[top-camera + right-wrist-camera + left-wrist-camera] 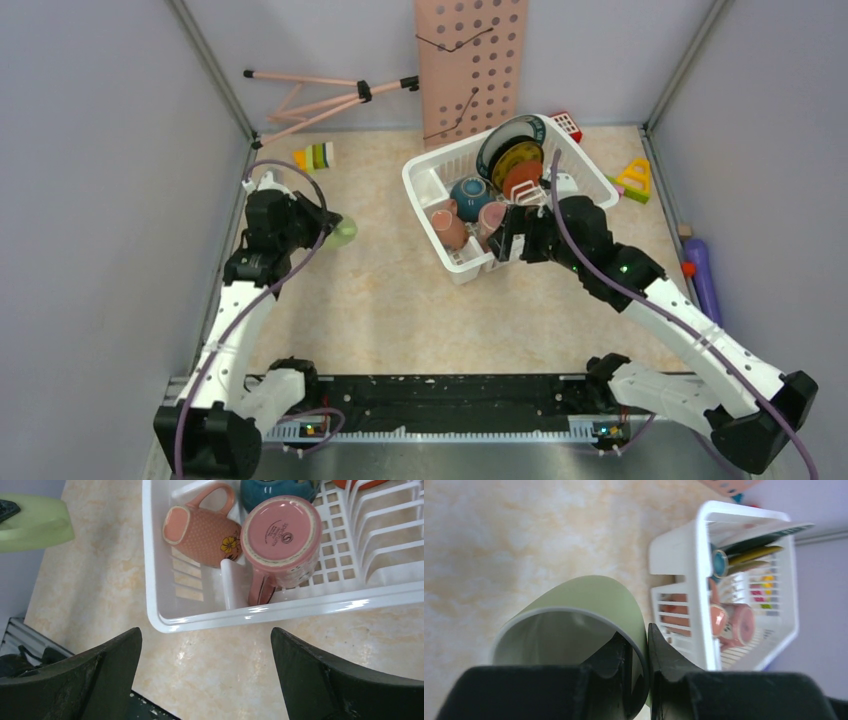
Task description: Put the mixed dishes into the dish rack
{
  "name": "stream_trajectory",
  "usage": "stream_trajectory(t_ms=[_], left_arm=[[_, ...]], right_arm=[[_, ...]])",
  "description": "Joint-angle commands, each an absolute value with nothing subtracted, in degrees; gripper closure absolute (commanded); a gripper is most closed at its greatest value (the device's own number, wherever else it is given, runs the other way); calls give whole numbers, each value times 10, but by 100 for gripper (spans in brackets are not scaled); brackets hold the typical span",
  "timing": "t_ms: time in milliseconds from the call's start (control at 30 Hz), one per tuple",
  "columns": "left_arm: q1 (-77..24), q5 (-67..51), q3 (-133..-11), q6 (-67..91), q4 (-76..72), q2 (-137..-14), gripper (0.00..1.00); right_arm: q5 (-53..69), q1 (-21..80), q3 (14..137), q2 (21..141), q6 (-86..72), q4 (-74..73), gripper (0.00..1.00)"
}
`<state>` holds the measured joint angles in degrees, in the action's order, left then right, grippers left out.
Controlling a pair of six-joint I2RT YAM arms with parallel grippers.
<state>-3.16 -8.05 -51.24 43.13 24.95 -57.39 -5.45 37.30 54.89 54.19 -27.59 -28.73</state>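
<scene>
My left gripper (pixel 638 647) is shut on the wall of the light green mug (pixel 584 607), one finger inside, one outside; it holds the mug (pixel 343 231) at the table's left side, left of the rack. The white dish rack (pixel 432 178) holds the patterned plate (pixel 512 135), a yellowish plate (pixel 516 160), a red plate (pixel 524 178), the teal bowl (pixel 470 193) and two pinkish cups (pixel 205 527) (pixel 281 535). My right gripper (pixel 206 645) is open and empty just outside the rack's near rim (pixel 280 611).
A pink perforated board (pixel 470 65) leans on the back wall beside a folded tripod (pixel 320 95). Toy blocks lie at the back left (pixel 316 157) and right of the rack (pixel 634 179). A purple object (pixel 703 275) lies by the right wall.
</scene>
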Motion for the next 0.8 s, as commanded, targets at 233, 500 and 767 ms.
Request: stream_trajectory(t_ms=[233,500,767], left_arm=[[-62,-266,-392,484,-183,-476,100],[-146,-247,-346,414,-350,-455,100],[-199,-327,-336,463,-565,-532,100]], right_arm=[[97,358,613,574,-341,-242,3],[260,293,601,606,-498,-158,2],[328,276,555,652,-693,-41,1]])
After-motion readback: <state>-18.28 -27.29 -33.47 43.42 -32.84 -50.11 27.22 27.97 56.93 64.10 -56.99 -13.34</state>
